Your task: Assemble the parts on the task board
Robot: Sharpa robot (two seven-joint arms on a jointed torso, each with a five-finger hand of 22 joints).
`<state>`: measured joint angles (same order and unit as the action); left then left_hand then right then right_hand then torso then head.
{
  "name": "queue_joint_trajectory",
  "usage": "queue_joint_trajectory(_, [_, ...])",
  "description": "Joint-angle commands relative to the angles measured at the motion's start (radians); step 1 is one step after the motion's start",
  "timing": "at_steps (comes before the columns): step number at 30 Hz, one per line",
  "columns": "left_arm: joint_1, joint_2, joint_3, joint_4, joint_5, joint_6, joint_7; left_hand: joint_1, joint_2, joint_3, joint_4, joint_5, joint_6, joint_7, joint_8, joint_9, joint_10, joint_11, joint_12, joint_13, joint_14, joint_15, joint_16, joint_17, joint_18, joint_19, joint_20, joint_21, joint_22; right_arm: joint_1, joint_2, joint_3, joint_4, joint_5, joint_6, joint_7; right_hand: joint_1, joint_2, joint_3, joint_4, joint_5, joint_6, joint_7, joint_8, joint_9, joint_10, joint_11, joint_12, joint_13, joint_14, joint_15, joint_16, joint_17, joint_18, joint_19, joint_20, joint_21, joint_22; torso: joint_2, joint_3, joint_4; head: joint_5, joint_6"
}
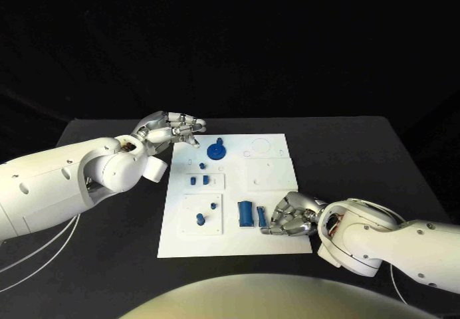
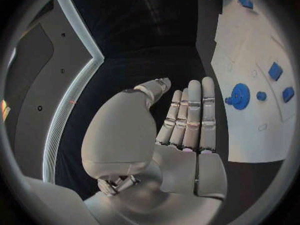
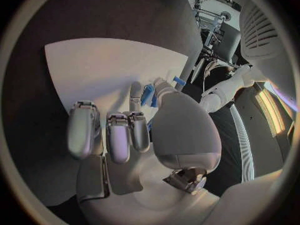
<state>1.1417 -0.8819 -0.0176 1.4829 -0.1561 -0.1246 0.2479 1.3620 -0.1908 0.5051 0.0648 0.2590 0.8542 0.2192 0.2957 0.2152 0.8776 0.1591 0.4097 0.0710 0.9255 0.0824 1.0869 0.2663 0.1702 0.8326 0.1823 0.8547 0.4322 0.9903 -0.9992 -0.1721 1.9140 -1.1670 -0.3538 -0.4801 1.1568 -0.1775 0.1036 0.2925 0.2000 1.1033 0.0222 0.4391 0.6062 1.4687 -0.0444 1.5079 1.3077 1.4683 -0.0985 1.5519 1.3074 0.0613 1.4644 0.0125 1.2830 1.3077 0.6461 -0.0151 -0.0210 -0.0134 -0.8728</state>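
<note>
The white task board (image 1: 273,183) lies mid-table. A blue gear (image 1: 219,150) stands near its far edge, also seen as the gear (image 2: 239,95) in the left wrist view. Small blue parts (image 1: 199,179) and pegs (image 1: 201,218) sit in the left-hand plates. A wide blue block (image 1: 245,212) and a slim blue bar (image 1: 260,215) lie side by side. My right hand (image 1: 292,216) hovers above the board's near right, its thumb and a finger by the slim bar; whether it grips the bar is unclear. My left hand (image 1: 175,129) hovers off the far left corner, fingers partly curled, holding nothing.
Black table (image 1: 364,153) surrounds the board on all sides. My left forearm (image 1: 67,183) lies across the table's left side, and my right forearm (image 1: 393,242) crosses the near right corner.
</note>
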Motion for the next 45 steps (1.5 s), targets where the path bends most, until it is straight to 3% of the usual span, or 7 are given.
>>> queue_joint_trajectory(1, [0.000, 0.001, 0.001, 0.002, -0.004, 0.016, 0.002, 0.004, 0.009, 0.001, 0.007, 0.003, -0.006, 0.001, -0.006, -0.001, -0.009, 0.001, 0.006, -0.001, -0.001, 0.005, -0.007, -0.001, 0.013, 0.007, -0.001, -0.006, -0.001, -0.001, 0.000, 0.000, -0.001, 0.010, 0.019, 0.011, 0.001, 0.013, -0.010, 0.000, 0.006, 0.005, 0.002, -0.004, -0.002, 0.085, 0.000, 0.002, 0.234, 0.093, -0.002, 0.001, 0.212, -0.010, 0.028, 0.000, 0.003, 0.195, 0.001, 0.0000, 0.0004, 0.000, 0.000])
queue_joint_trajectory(18, [0.000, 0.002, 0.001, 0.000, -0.004, 0.017, 0.001, 0.005, 0.011, 0.003, 0.008, 0.004, -0.006, 0.001, -0.005, -0.001, -0.009, 0.001, 0.006, -0.001, -0.002, 0.005, -0.007, -0.001, 0.013, 0.007, -0.001, -0.006, -0.001, -0.001, -0.002, 0.000, -0.004, 0.014, 0.008, 0.017, -0.021, 0.030, -0.040, 0.001, 0.017, 0.007, 0.002, -0.004, -0.005, 0.085, 0.000, 0.003, 0.234, 0.093, -0.002, 0.001, 0.212, -0.010, 0.029, 0.000, 0.004, 0.195, 0.000, 0.0003, 0.0000, 0.000, 0.000])
queue_joint_trajectory(45, [0.000, 0.003, 0.001, 0.000, -0.006, 0.018, -0.001, 0.010, 0.011, 0.005, 0.005, 0.004, -0.006, 0.001, -0.006, -0.001, -0.009, 0.001, 0.007, -0.001, -0.002, 0.004, -0.007, -0.001, 0.013, 0.007, -0.002, -0.006, -0.001, 0.007, 0.032, 0.001, -0.066, 0.019, 0.039, 0.023, 0.002, 0.038, -0.051, -0.003, 0.025, 0.006, 0.000, -0.004, -0.006, 0.085, -0.002, 0.005, 0.235, 0.093, -0.003, 0.002, 0.214, -0.010, 0.030, -0.001, 0.006, 0.196, 0.001, -0.0004, 0.0003, 0.001, 0.000])
